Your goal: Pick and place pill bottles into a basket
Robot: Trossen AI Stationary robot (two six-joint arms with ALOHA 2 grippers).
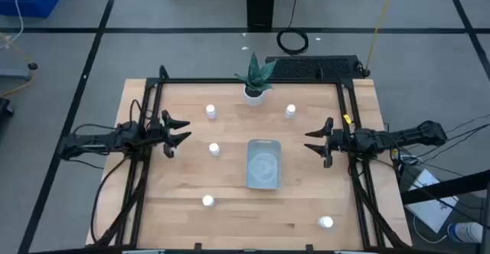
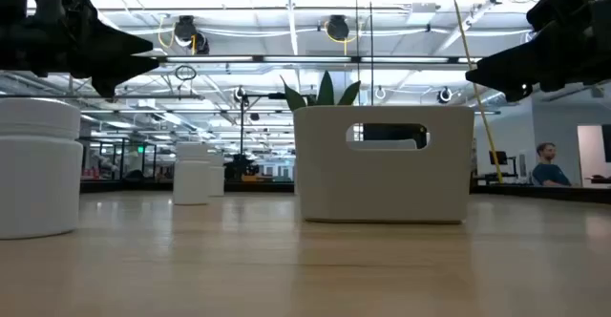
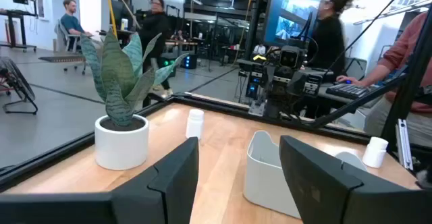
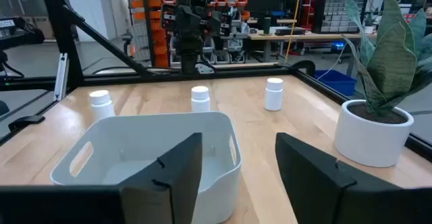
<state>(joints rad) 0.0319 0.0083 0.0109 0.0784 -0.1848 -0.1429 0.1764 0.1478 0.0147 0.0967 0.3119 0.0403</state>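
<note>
pill bottle (image 2: 36, 169) cut by left edge

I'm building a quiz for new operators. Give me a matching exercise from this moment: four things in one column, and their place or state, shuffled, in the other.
Things:
1. basket
2. plant pot
3. left tool
4. right tool

Places or states:
A. open, at the table's right side
B. mid-table, empty
C. open, at the table's left side
D. far edge, holding a green plant

Pairs: 1-B, 2-D, 3-C, 4-A
</note>
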